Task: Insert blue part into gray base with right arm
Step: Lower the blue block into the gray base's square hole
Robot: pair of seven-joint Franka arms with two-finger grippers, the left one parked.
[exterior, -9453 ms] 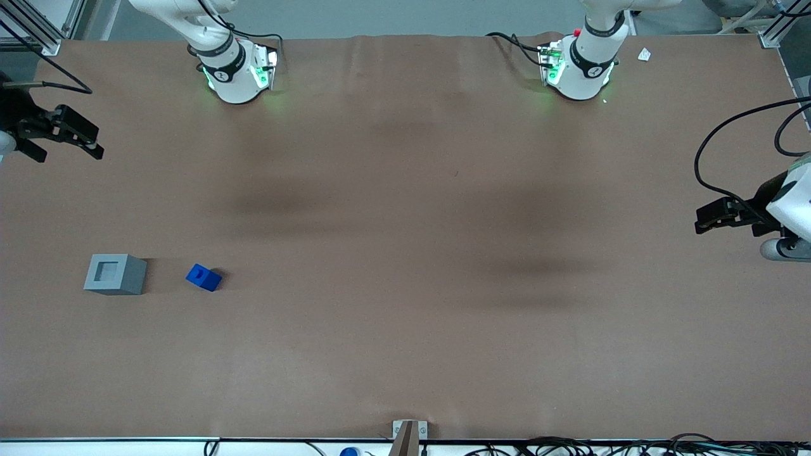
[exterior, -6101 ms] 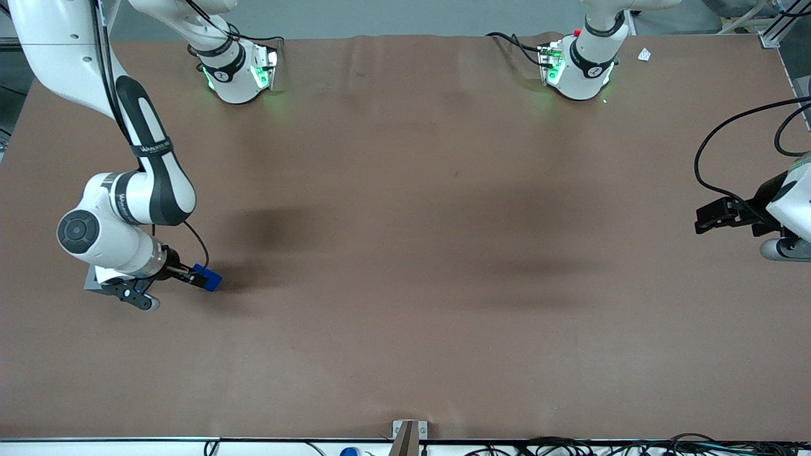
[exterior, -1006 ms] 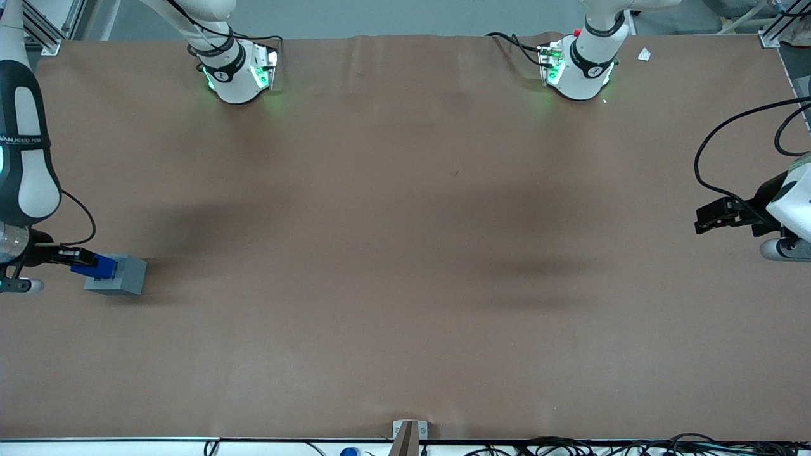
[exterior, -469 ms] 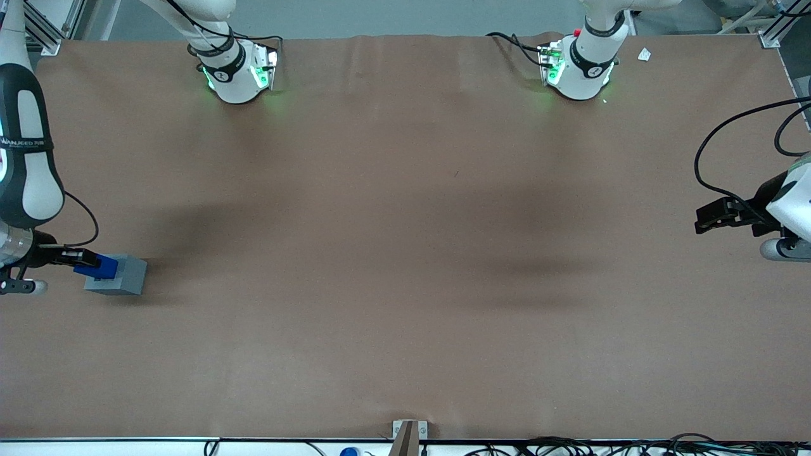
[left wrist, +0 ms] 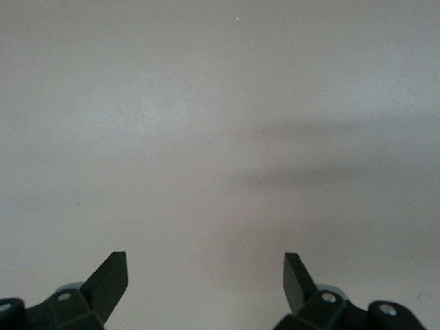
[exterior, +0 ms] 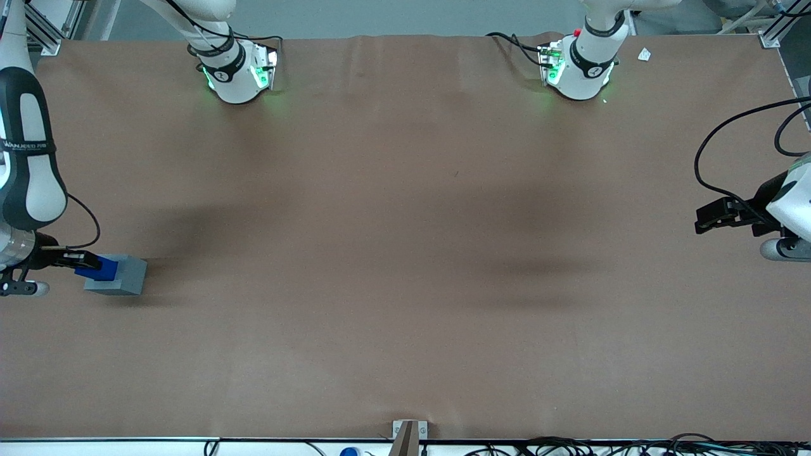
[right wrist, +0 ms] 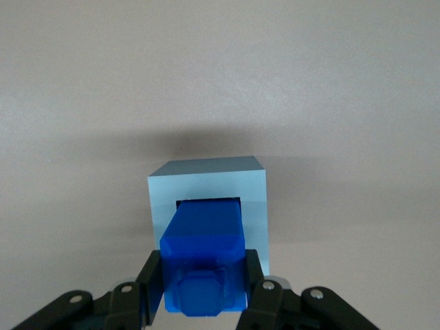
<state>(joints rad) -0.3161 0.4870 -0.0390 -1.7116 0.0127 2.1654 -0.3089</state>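
Gripper (right wrist: 204, 289) clamped on the blue part (right wrist: 204, 265), one black finger (right wrist: 152, 285) pressed against each side. Blue part's lower end sitting right at the square recess of the gray base (right wrist: 256, 196), directly above it. Gray base resting on the plain table (right wrist: 344, 103).

right arm (exterior: 25, 164): reaching low at the working arm's end of the bench
gripper (right wrist: 204, 289): pointing down, fingers clamped on the blue part (right wrist: 204, 258)

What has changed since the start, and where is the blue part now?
The gripper took hold of the blue part on the table beside the gray base, carried it over, and now holds it at the base's recess. The base has stayed put.
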